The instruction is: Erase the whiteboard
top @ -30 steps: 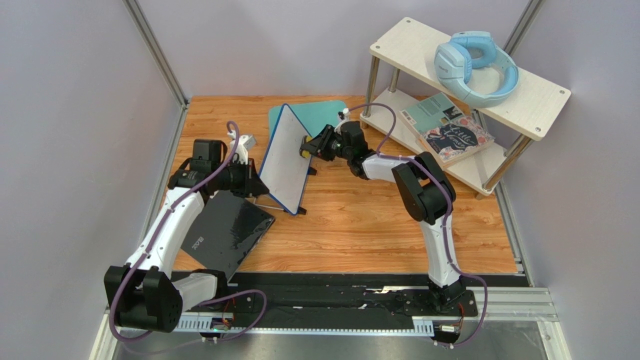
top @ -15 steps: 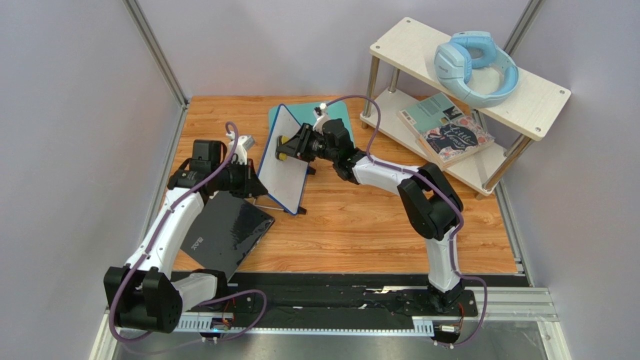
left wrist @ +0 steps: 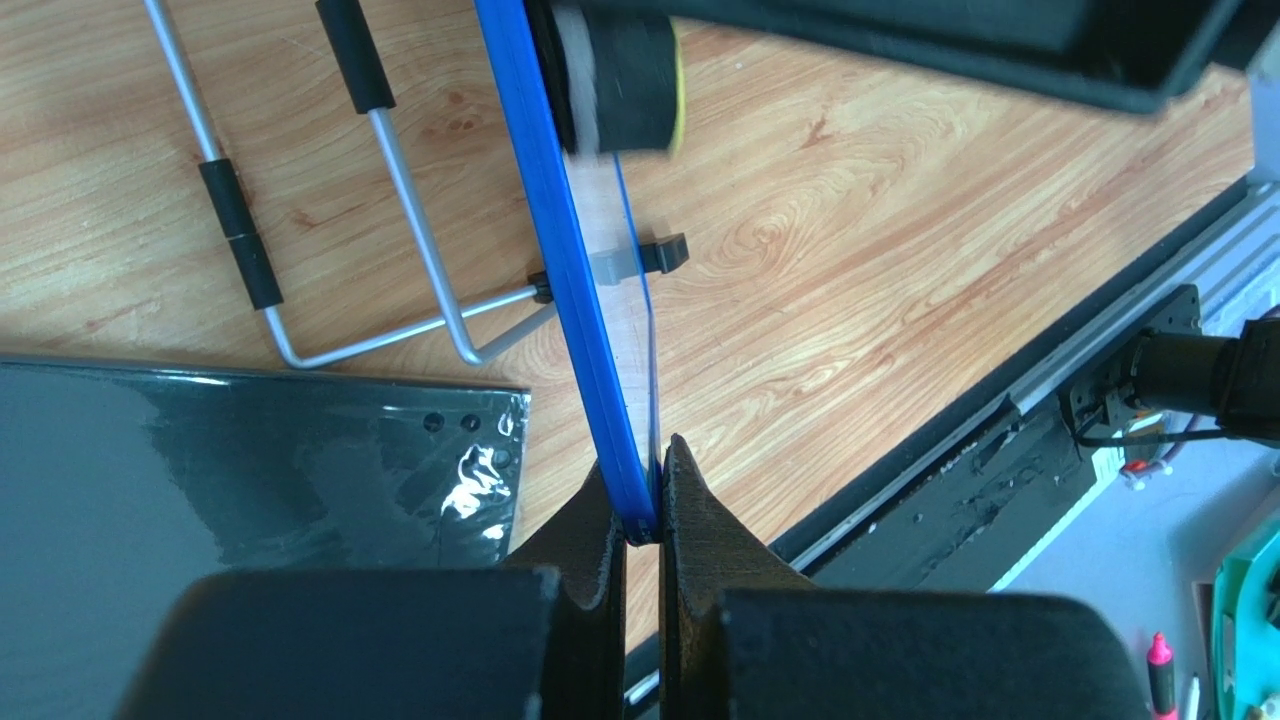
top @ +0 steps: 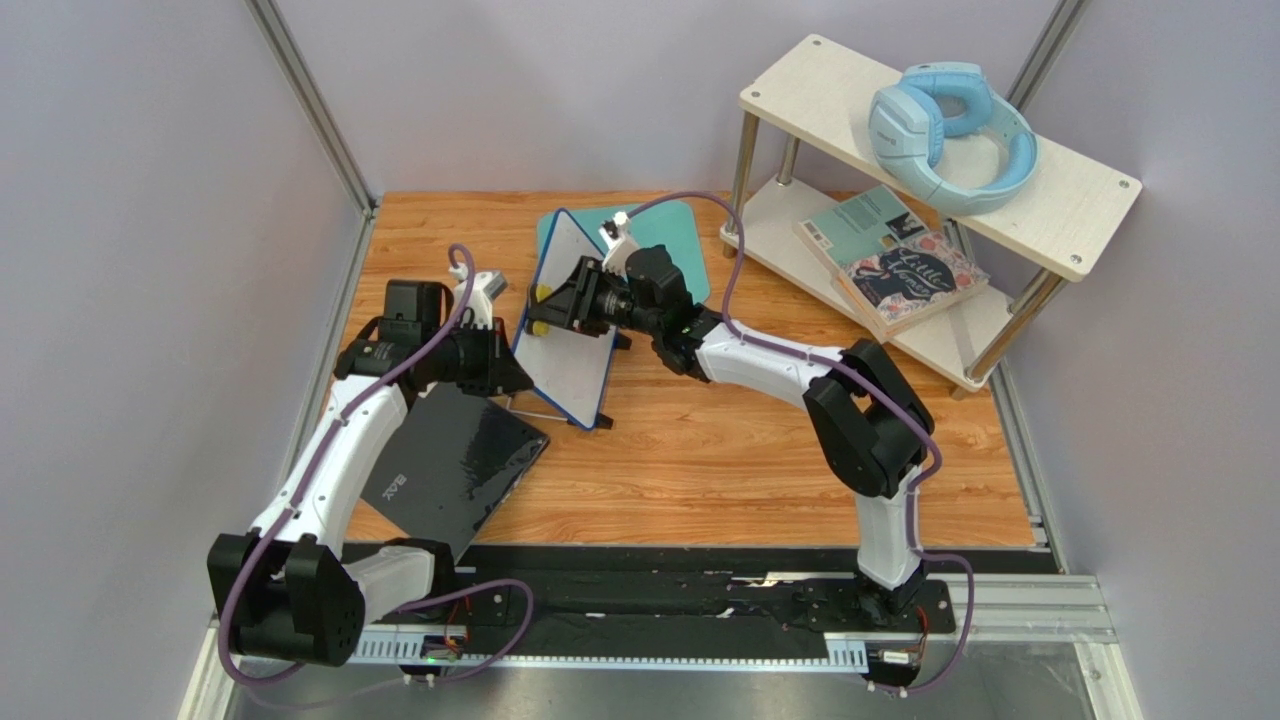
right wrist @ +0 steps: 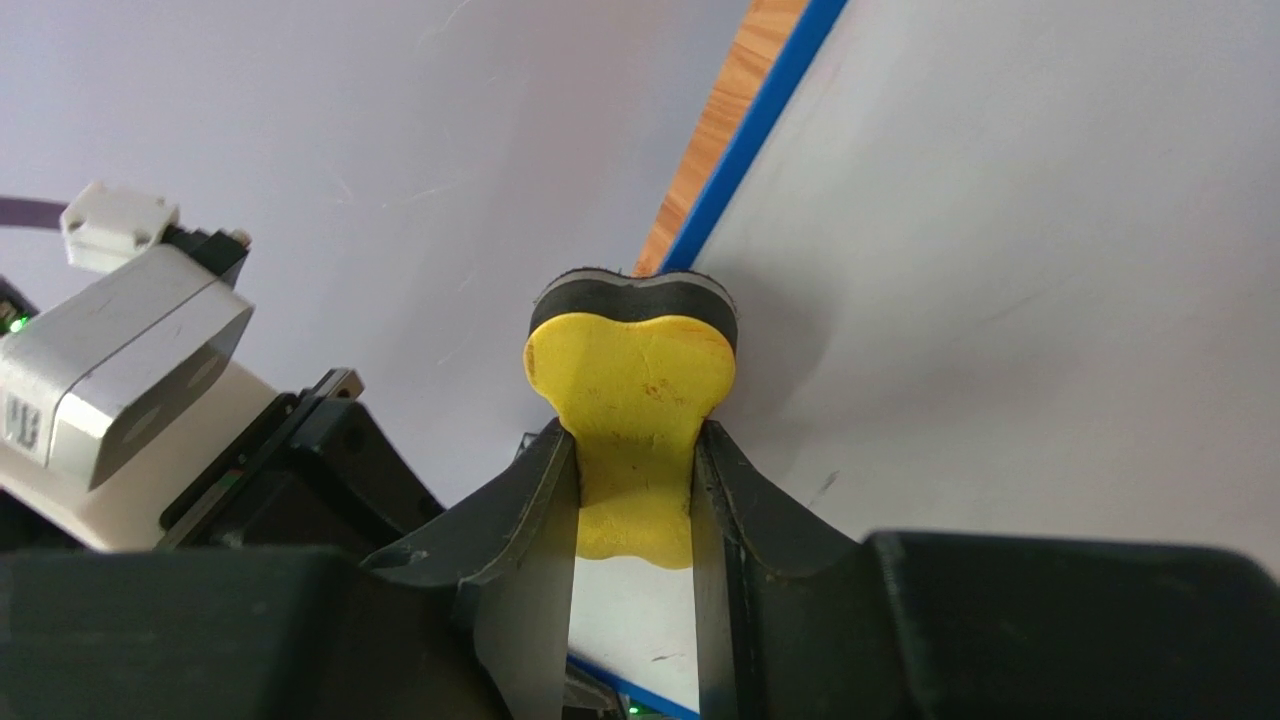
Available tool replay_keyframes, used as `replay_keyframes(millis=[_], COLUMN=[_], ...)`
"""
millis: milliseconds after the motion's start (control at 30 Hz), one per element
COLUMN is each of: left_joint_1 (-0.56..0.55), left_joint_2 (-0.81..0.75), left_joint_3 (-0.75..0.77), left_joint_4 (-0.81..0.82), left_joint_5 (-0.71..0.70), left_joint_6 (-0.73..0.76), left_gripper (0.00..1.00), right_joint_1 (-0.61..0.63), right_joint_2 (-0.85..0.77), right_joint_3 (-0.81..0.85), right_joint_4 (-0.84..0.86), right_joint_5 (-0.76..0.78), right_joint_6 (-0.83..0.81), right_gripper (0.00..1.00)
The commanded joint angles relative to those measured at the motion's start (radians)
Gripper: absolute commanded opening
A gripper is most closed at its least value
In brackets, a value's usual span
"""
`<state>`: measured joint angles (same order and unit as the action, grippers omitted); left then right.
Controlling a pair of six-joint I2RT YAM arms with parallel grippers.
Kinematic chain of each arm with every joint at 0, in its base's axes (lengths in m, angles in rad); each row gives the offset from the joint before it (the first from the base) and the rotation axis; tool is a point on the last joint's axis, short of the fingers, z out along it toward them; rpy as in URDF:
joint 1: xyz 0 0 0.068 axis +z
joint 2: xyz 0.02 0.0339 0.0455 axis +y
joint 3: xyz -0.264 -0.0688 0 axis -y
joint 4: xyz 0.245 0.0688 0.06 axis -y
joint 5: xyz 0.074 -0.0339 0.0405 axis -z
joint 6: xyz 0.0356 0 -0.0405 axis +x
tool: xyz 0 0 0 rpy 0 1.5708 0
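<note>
The whiteboard, white with a thin blue frame, stands tilted on the wooden table. Its blue edge runs up the left wrist view. My left gripper is shut on the board's blue edge; in the top view it is at the board's left side. My right gripper is shut on a yellow eraser with a dark felt pad. The pad presses on the white face near the board's upper left edge. In the top view the right gripper is over the board's upper left part. Faint small marks show on the face.
A glossy black slab lies left of the board. A teal mat lies behind it. A wire stand lies on the wood. A two-tier shelf at the back right holds blue headphones and books.
My right gripper with the eraser has swept left across the board's face, from its right edge to its upper left part. The left gripper has stayed on the board's edge.
</note>
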<state>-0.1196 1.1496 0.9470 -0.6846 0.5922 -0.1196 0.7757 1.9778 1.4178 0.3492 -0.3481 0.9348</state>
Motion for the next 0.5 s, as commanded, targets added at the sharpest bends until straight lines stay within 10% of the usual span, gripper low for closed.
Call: replay_keyframes(millis=[0,467], left_joint_1=[-0.046,-0.048], left_joint_2=[0.024,0.025], left_joint_3=[-0.019,-0.017], left_joint_4=[0.004,0.005], left_joint_5=[0.015,0.015], left_joint_6=[0.127,0.127], left_gripper=[0.00,0.00], right_joint_1=[0.093,0.115], right_joint_2=[-0.010,-0.073], right_joint_3=[-0.060,-0.232], right_joint_4=[-0.015,-0.050], right_joint_5=[-0.095,-0.092], right_joint_6=[0.027,0.036], right_gripper=[0.00,0.00])
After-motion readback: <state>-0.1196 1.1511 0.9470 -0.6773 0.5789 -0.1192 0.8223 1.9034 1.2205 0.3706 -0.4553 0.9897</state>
